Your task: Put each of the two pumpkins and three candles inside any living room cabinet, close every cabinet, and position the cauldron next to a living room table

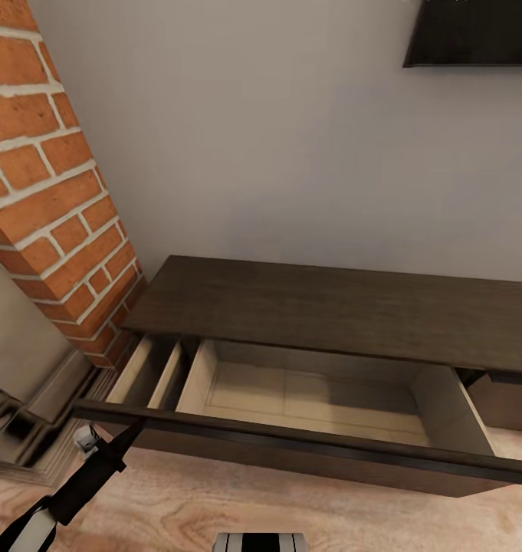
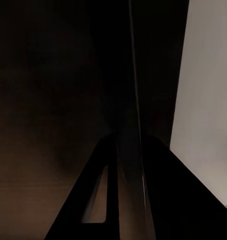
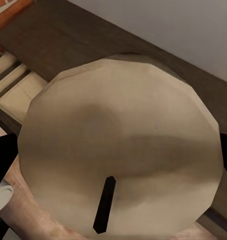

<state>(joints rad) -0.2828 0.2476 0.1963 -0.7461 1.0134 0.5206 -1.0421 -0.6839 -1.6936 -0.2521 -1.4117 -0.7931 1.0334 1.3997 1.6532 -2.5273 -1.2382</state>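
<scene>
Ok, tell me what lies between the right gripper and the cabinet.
The beige candle, held in the right gripper, hangs in front of the cabinet; the right wrist view shows it.

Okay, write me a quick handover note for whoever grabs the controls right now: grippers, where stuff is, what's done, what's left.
Left gripper: at the left end of the open drawer's front edge; whether it is clamped cannot be told.
Right gripper: shut on a beige candle, black wick up, in front of the cabinet.
Done: large drawer pulled out, nothing inside yet.
Left: drop this candle in, fetch the other candles and both pumpkins, close every drawer, set the cauldron by the table.
</scene>
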